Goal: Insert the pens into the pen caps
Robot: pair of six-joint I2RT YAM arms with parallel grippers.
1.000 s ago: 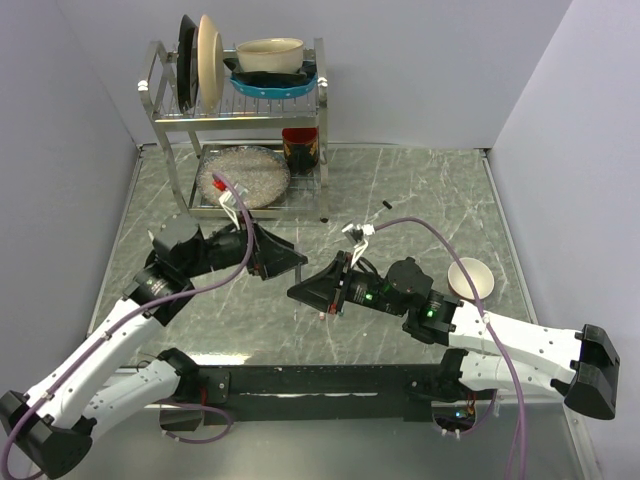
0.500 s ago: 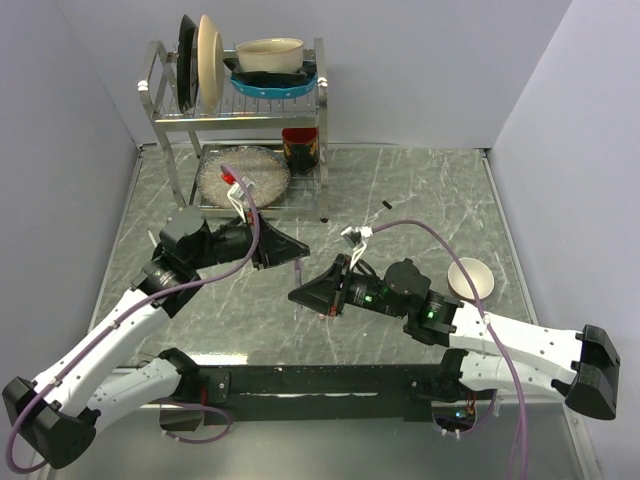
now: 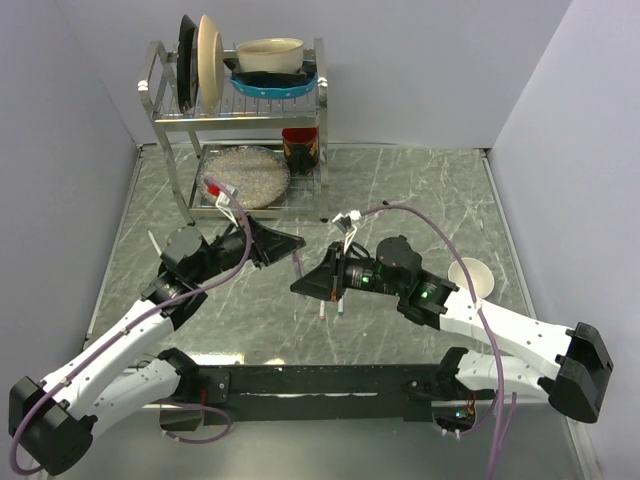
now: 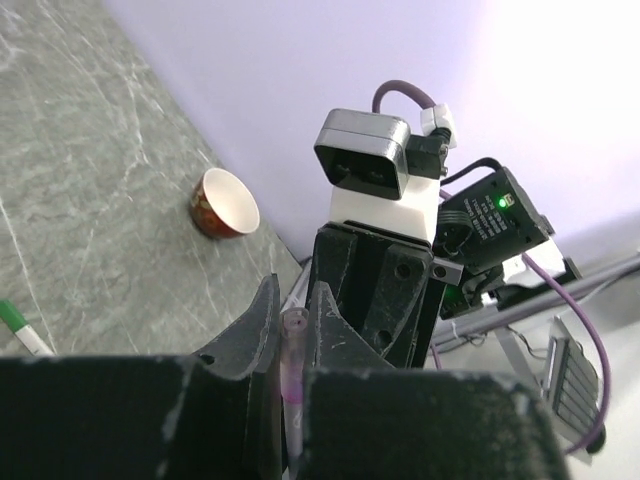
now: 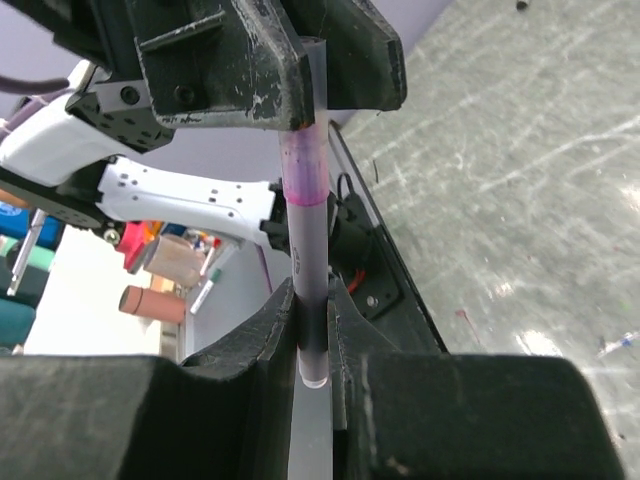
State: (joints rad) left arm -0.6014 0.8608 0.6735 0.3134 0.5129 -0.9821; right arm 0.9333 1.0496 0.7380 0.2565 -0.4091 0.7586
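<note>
A slim pen [image 5: 308, 250] with a whitish barrel and a pink band is held between both arms above the middle of the table. My right gripper [image 5: 312, 300] is shut on its whitish lower end. My left gripper [image 4: 293, 325] is shut on its pink upper end [image 4: 293, 350]; whether that end is a cap I cannot tell. From above, the left gripper [image 3: 292, 247] and right gripper [image 3: 303, 287] meet tip to tip. A green-tipped pen [image 4: 20, 330] lies on the table. A short black piece [image 3: 386, 206] lies farther back.
A metal dish rack [image 3: 322, 110] with plates, bowls and a glass dish stands at the back left. A small red cup with a white inside [image 3: 470, 278] sits on the right, next to the right arm. Walls close in the table on three sides.
My left arm moved only slightly, and its jaws went from open to shut on the pen's upper end. The right arm shifted slightly back, still holding the pen.
</note>
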